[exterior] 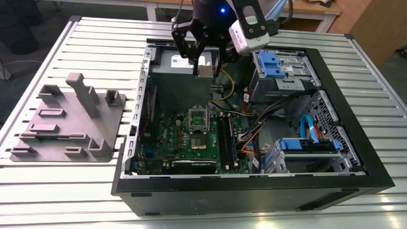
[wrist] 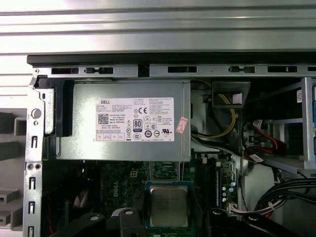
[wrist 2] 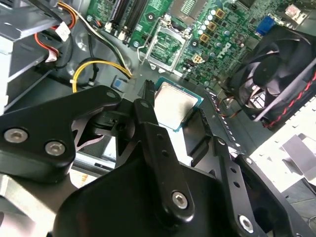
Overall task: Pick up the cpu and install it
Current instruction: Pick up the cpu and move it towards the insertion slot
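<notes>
The hand (exterior: pixel 205 70) is clamped on the cpu (wrist: pixel 169 206) and holds it in the air beside the power supply (wrist: pixel 123 121), while the open socket (exterior: pixel 199 125) lies below it on the green board (exterior: pixel 178 143), lower in the exterior view.

Gripper (wrist 2: pixel 175 107): black, two jointed fingers closed against opposite edges of the cpu (wrist 2: pixel 178 102).
Cpu: flat square chip, silvery top, green rim, held above the motherboard (wrist 2: pixel 222 39) and apart from it.
Motherboard: green, densely populated.
Socket (wrist 2: pixel 167 45): square, metal-framed, on the motherboard, just beyond the held chip.
Memory slots (wrist 2: pixel 123 12): long, dark, beside the socket.
Fan (wrist 2: pixel 276 64): black, red and black wires across it, at the motherboard's edge.
Yellow cable (wrist 2: pixel 106 62): looped, near the opposite edge, close to the gripper's linkage.
</notes>
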{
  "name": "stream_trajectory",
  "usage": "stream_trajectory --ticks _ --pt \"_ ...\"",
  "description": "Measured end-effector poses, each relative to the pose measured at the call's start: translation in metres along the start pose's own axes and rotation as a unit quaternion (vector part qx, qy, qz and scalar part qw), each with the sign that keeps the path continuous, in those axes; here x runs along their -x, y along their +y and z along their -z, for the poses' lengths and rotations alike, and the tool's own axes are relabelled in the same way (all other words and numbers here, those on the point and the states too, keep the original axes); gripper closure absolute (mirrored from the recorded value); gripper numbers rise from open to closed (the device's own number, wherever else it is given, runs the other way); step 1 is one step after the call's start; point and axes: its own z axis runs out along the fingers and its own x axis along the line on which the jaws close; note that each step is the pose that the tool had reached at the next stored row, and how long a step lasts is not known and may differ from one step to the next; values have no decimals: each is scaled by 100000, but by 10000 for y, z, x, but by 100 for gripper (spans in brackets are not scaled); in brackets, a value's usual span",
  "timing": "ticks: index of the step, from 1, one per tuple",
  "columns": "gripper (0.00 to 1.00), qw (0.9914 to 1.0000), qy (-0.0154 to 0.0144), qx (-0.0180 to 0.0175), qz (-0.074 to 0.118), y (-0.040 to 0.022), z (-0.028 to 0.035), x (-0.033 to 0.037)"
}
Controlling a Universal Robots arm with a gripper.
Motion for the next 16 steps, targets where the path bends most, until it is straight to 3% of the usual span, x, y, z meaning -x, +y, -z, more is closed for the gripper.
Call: stream_trajectory --ticks 6,16 --pt "53 100000 6 0 -1 1 3 73" --pt "53 100000 6 1 -4 1 4 92"
